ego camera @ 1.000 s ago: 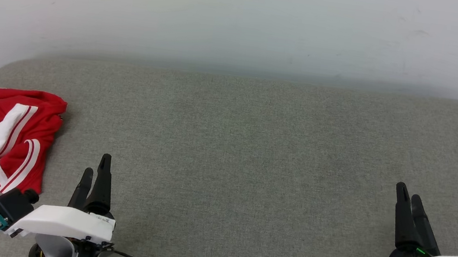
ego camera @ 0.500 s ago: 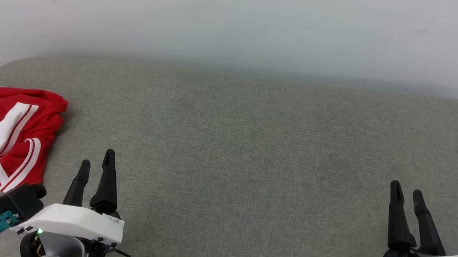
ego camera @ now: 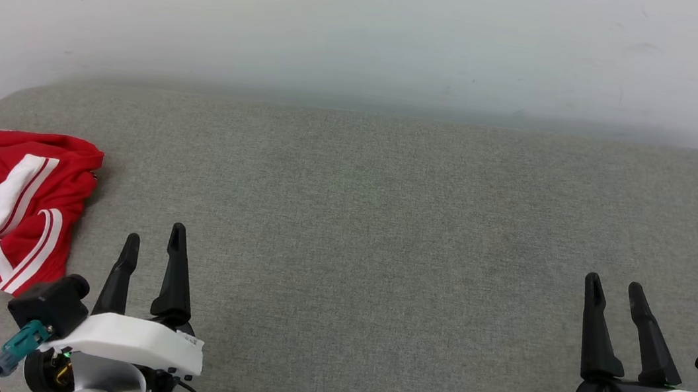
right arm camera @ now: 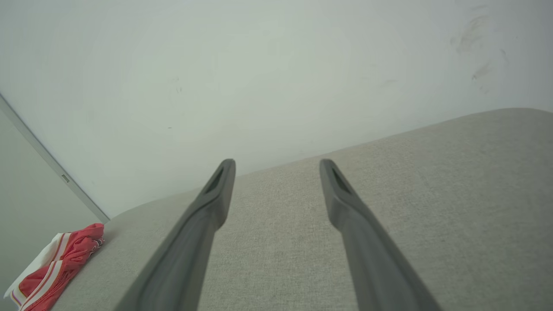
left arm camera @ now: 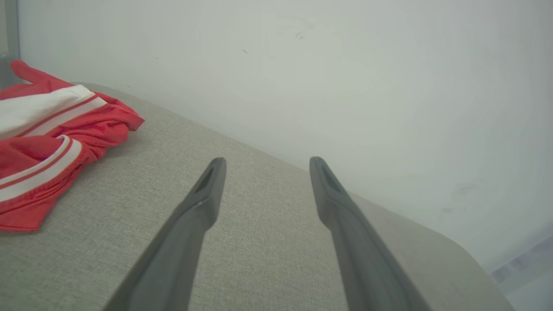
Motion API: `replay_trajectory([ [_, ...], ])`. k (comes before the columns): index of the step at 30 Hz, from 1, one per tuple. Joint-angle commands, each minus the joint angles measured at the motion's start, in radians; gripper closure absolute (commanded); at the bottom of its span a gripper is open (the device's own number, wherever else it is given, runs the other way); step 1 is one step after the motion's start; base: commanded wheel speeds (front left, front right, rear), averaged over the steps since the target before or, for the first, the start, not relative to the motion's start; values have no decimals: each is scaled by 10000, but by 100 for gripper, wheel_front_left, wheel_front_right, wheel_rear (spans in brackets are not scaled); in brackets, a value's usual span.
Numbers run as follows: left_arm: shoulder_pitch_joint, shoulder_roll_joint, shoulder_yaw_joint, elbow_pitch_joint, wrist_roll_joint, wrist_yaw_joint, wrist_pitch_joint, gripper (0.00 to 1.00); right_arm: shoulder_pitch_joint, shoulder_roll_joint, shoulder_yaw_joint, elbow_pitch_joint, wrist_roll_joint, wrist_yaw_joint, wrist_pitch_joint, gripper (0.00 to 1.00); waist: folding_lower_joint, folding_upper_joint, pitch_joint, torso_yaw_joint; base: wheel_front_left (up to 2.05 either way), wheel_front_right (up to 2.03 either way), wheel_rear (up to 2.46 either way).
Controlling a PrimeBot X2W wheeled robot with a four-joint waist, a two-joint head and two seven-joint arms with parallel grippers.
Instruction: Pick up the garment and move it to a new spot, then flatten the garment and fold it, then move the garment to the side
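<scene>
shirt [ego camera: 8,207]: crumpled at tabletop [ego camera: 385,227] left edge (red, white trim)
left hand [ego camera: 155,233]: spread, nothing gripped, near shirt
right hand [ego camera: 613,283]: spread, nothing gripped, far from shirt

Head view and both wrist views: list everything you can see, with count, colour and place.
garment: one, red with white sleeves and red-white striped trim, crumpled at the padded surface's left edge.
padded surface: one, grey fabric, spanning the head view.
wall: one, white, behind the surface, faint scuffs at upper right.
left gripper: one, dark fingers on a white wrist, lower left, open and holding nothing, apart from the garment.
right gripper: one, same colours, lower right, open and holding nothing.
</scene>
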State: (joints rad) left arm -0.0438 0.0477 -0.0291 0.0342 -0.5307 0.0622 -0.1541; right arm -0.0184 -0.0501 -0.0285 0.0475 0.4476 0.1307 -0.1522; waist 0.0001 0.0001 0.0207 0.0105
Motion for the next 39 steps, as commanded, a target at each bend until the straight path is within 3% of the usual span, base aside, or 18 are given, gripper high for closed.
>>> replay_trajectory([
  [1, 38, 26, -54, -127, 253, 37, -90, 0, 38, -5, 13, -145, -234, 1, -99, 0, 0, -1, 7, 3, 0, 0, 0],
  [20, 112, 31, -364, -298, 2372, 200, -535, 0, 87, -4, 64, -424, -2116, 0, -546, 0, 0, -1, 112, 22, 0, 0, 0],
  [39, 154, 35, -479, -371, 3750, 285, -908, 0, 147, -1, -3, -597, -3545, -1, -929, 0, -1, -1, 273, 42, 0, 0, 0],
])
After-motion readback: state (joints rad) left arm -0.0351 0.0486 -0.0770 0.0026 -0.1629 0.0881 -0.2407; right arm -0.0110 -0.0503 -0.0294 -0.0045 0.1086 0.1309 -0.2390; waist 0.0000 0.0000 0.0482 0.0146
